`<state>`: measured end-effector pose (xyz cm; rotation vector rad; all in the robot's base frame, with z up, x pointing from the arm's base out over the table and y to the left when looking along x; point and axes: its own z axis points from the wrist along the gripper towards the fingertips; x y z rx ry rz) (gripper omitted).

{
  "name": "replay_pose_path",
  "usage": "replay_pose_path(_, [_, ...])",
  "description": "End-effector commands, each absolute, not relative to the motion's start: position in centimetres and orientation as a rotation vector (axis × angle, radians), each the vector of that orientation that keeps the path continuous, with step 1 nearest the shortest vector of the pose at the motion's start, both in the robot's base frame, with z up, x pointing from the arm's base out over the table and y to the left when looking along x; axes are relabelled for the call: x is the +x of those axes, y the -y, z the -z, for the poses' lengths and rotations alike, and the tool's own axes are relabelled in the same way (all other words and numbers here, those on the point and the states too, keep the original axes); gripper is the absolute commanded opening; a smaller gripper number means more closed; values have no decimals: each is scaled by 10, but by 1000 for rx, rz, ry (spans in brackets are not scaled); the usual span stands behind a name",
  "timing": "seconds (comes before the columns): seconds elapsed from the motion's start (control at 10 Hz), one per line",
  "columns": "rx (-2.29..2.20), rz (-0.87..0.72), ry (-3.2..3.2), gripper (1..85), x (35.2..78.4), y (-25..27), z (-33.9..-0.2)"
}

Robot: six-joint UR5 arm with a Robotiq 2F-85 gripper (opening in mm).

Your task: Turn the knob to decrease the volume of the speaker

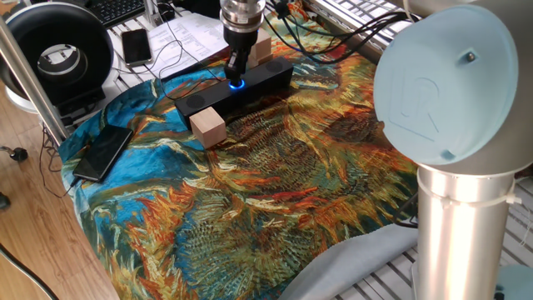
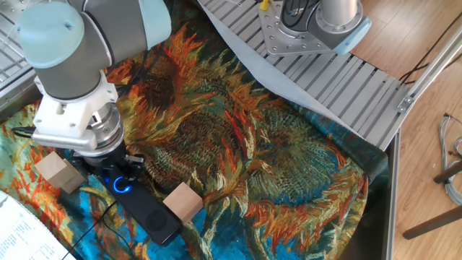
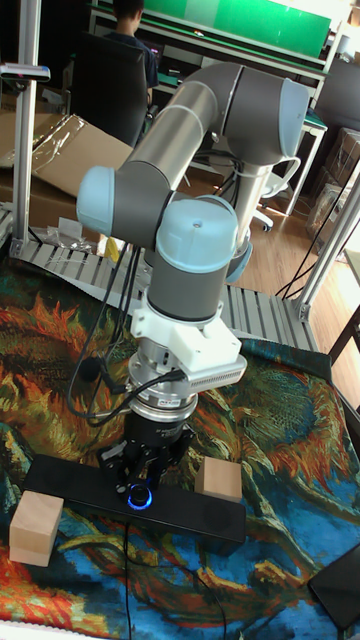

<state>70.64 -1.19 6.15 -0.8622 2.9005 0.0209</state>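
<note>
Two wooden blocks (image 1: 207, 127) are flanking the speaker (image 1: 234, 87) in one fixed view, where the gripper (image 1: 236, 73) is standing straight down over the glowing blue knob (image 1: 236, 83), its fingers narrowed around it.

From the other fixed view, the knob (image 2: 120, 185) is glowing just under the gripper (image 2: 118, 172) on the speaker (image 2: 141, 206).

Seen in the tall fixed view, the fingers (image 3: 128, 472) are closing on the knob (image 3: 140, 496) atop the speaker (image 3: 120, 497) lying across the sunflower cloth (image 3: 270, 470).

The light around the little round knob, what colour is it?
Glowing blue round the small black knob, clearest in the tall fixed view.
</note>
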Motion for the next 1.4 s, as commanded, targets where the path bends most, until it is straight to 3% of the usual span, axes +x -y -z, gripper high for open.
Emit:
replay_pose_path(0.0, [-871, -86, -2906, 443, 700, 7, -55])
replay_pose_path(1.3, [-886, -46, -2916, 423, 703, 9, -55])
